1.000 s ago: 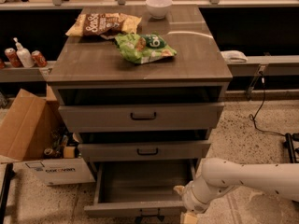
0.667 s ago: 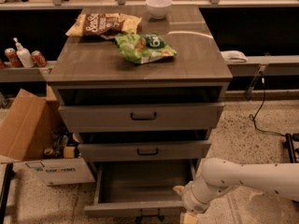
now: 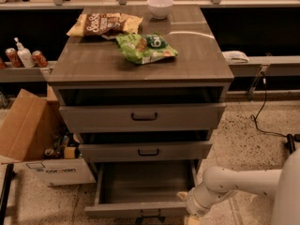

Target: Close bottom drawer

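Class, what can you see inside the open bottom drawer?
Only bare grey floor shows inside the bottom drawer. The arm, its gripper at the front panel's right end, covers that front corner.

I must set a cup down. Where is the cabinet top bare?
Cabinet top: bare between the green bag and the front edge, and right of the bowl. Crowded back left, around the brown bag. The gripper is low, by the bottom drawer's right corner.

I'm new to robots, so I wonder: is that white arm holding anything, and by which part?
Cannot tell: the gripper is at the open bottom drawer's front right corner, low in view.
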Robot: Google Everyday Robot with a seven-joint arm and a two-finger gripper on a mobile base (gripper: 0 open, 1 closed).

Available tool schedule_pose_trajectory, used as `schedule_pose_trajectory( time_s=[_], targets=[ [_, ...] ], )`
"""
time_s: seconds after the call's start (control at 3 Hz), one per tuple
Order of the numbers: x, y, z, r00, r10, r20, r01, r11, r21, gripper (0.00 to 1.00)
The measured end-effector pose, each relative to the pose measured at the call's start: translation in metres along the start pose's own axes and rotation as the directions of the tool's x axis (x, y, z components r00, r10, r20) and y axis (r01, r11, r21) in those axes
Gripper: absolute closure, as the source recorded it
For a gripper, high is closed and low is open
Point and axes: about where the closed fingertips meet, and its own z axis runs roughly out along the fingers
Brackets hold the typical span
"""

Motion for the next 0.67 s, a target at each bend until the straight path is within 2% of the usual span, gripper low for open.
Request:
schedule_pose_trajectory(
  time_s=[0.33, 0.67],
  targets=[
    [0.029, -0.015, 0.032, 0.998, 0.001, 0.063, 0.000, 0.9997, -0.025, 0.19],
    [0.053, -0.029, 0.064, 0.997, 0.023, 0.076, -0.019, 0.9988, -0.044, 0.43]
  ],
)
